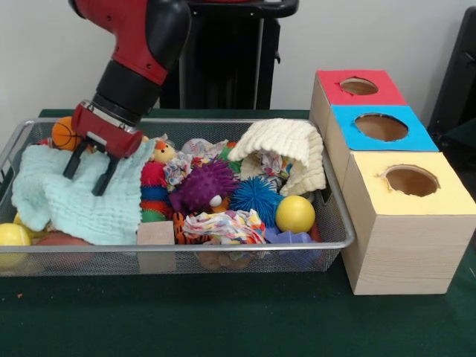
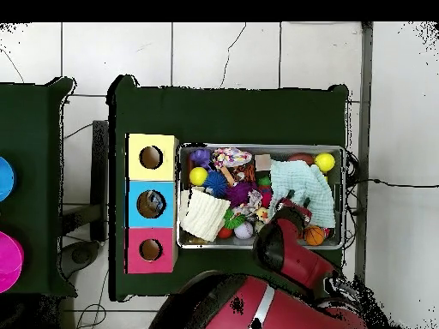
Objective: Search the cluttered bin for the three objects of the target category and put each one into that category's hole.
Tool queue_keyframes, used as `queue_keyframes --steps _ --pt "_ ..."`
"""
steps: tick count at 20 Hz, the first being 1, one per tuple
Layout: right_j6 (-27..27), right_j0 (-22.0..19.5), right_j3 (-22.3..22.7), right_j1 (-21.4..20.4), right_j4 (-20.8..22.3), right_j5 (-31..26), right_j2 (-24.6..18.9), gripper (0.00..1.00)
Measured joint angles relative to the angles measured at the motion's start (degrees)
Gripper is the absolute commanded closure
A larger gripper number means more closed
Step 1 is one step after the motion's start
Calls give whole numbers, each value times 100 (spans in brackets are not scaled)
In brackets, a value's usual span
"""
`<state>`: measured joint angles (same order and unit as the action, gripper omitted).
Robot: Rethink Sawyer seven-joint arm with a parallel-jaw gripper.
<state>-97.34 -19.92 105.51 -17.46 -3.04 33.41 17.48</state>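
Green-topped table; gripper [image 1: 88, 172] fingers apart, pointing down over the mint cloth [image 1: 78, 199].

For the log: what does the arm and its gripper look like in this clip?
One arm with glossy red shells and a black joint and wrist section. The gripper has a red block body carrying two thin black fingers. No cables can be made out on it. The overhead view shows the same red shells with black and a pale stripe.

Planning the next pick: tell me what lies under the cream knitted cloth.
Under the cream knitted cloth, a patterned fabric piece peeks out at its open front edge. Whatever lies deeper beneath is covered.
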Motion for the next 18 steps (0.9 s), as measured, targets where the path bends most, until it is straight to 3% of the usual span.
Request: queue_keyframes --steps 6,7,18 --pt "0 -79 -90 162 59 504 -26 0" --pt "0 -142 -124 236 131 626 -50 100" --pt "0 -498 -153 247 623 642 -356 100"
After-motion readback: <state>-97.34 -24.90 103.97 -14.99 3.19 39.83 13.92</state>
